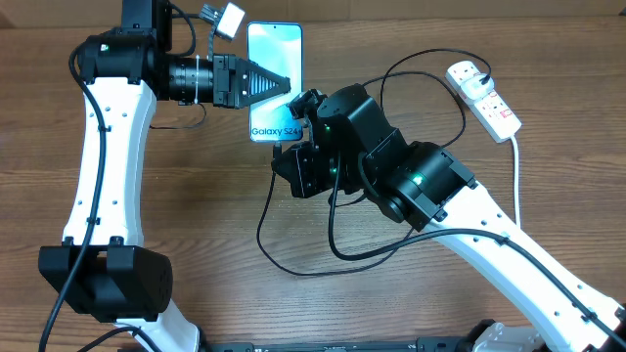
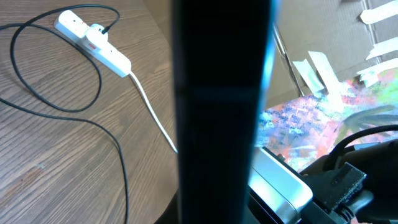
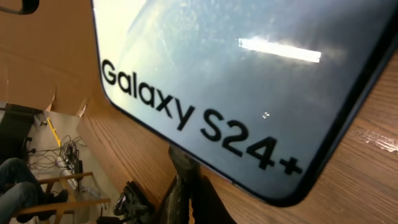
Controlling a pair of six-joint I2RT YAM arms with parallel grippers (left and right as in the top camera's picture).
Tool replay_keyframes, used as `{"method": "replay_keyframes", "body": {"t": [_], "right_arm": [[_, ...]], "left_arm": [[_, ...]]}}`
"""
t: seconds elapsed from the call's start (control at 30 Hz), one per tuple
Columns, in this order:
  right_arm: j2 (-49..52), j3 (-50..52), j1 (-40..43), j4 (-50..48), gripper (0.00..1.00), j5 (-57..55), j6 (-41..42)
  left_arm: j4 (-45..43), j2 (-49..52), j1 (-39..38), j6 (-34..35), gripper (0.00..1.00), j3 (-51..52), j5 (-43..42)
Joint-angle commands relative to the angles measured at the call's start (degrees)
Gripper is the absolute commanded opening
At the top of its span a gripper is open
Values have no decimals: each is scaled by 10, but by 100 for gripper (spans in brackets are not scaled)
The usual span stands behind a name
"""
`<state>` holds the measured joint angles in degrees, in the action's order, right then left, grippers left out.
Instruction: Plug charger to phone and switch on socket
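Phone [image 1: 266, 54]: top centre of the table [image 1: 205, 196], screen up, lettering readable. It is pinched from its left edge by the left gripper [image 1: 287, 83], fingers pressed flat on it.

Right gripper [image 3: 185, 177]: fingers pressed together on the connector end of the charger [image 1: 260, 230], tip just below the phone's bottom edge.

Charger cable: loops loosely across the wood beneath the right arm and runs to its white plug, seated in the socket.

Socket [image 1: 486, 98]: white strip at the far right, well apart from the phone, with its white lead [image 1: 516, 166] trailing toward the near edge.

Left tool [image 1: 285, 83] pinched closed, right tool [image 1: 301, 107] likewise
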<state>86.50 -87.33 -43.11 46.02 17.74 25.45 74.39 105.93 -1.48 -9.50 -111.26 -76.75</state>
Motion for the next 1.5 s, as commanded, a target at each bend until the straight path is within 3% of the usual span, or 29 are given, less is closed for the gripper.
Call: {"method": "replay_keyframes", "body": {"t": [0.0, 1.2, 1.33, 1.47], "right_arm": [[-16, -12, 5, -3, 4, -11, -4], [-16, -12, 5, 9, 5, -12, -4], [-16, -12, 5, 20, 17, -40, 7], [-16, -12, 5, 38, 31, -74, 30]], "left_arm": [[2, -2, 0, -21, 4, -5, -41], [-10, -2, 1, -51, 4, -5, -30], [-14, -2, 4, -26, 4, -5, 62], [-13, -2, 4, 58, 4, -5, 256]]}}
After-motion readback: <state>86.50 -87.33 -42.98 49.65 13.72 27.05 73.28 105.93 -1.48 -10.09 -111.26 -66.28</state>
